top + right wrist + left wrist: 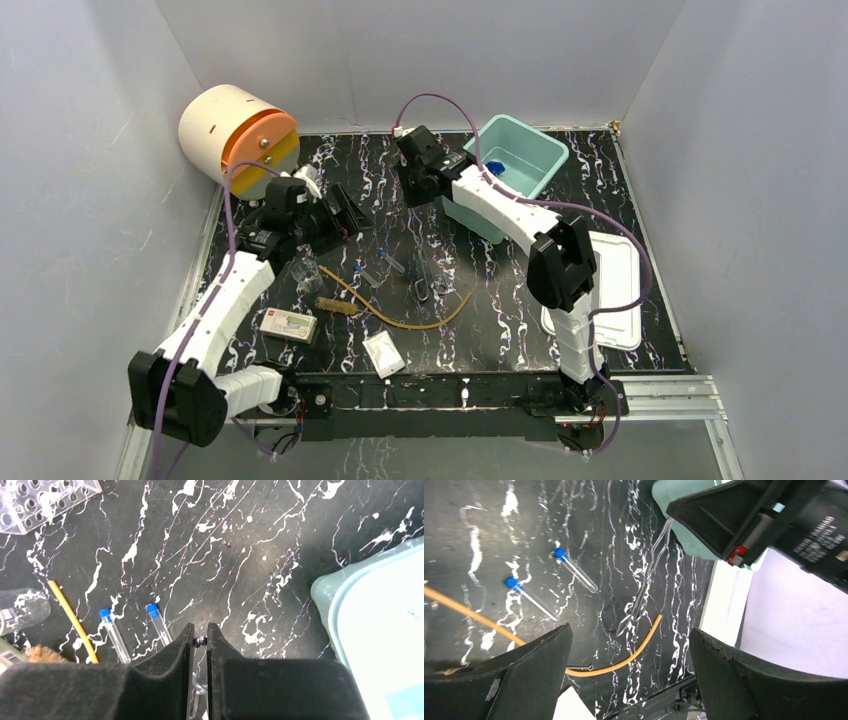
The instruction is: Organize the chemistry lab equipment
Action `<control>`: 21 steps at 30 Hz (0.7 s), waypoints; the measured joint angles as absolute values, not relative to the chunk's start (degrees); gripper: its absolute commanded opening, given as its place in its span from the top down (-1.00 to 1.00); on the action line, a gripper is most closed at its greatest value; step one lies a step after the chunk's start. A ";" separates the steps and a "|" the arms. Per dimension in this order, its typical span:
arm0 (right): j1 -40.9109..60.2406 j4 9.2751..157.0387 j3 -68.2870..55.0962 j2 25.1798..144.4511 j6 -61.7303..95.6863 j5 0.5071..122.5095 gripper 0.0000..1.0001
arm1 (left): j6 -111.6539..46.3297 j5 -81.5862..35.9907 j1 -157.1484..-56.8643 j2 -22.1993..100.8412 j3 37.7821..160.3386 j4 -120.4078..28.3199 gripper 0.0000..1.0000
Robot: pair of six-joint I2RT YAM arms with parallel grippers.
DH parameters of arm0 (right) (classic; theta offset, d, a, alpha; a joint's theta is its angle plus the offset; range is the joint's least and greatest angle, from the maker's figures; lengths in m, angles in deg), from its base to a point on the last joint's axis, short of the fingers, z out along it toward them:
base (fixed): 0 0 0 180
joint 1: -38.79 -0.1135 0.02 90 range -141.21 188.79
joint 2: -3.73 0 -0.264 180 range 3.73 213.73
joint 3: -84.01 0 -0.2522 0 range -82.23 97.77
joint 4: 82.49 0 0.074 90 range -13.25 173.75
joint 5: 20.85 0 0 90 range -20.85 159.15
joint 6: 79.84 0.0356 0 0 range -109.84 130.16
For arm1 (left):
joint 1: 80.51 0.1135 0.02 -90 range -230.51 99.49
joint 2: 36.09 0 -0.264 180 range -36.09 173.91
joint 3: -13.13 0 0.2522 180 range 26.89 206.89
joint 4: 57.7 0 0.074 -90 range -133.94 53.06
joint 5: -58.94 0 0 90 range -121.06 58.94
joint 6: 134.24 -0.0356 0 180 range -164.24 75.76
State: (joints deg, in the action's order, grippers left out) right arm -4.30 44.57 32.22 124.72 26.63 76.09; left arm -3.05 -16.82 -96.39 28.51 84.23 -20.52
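Note:
My right gripper is shut on thin metal tongs at their jaw tips; they hang down toward the table beside the teal tub. My left gripper is open and empty above the table's left side, its jaws wide apart. Two blue-capped test tubes lie mid-table. A long tan rubber tube curves in front of them. A brush, a small beaker, a white packet and a clear rack lie around them.
A flat white lid lies at the right edge. A cream and orange drum stands at the back left. A small red and white box lies near the front left. Grey walls enclose the table.

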 measured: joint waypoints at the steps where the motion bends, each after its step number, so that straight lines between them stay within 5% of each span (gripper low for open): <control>1: -4.30 44.95 30.93 123.72 27.05 76.02 1.00 | -2.99 -15.33 -96.39 29.54 83.42 -22.01 -0.68; 9: -2.64 47.35 21.65 116.57 31.20 73.53 1.00 | -1.83 -5.37 -99.71 36.25 75.86 -38.12 -0.62; 15: -0.76 48.38 18.74 113.82 33.65 70.80 1.00 | -3.18 -4.95 -106.83 39.59 75.38 -48.15 -0.44; 21: 0.20 50.13 16.51 112.42 34.96 68.11 1.00 | -4.43 -7.75 -110.77 46.87 75.53 -53.04 -0.47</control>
State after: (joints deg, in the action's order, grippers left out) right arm 0.20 50.13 16.51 112.42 34.96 68.11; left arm -4.43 -7.75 -110.77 46.87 75.53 -53.04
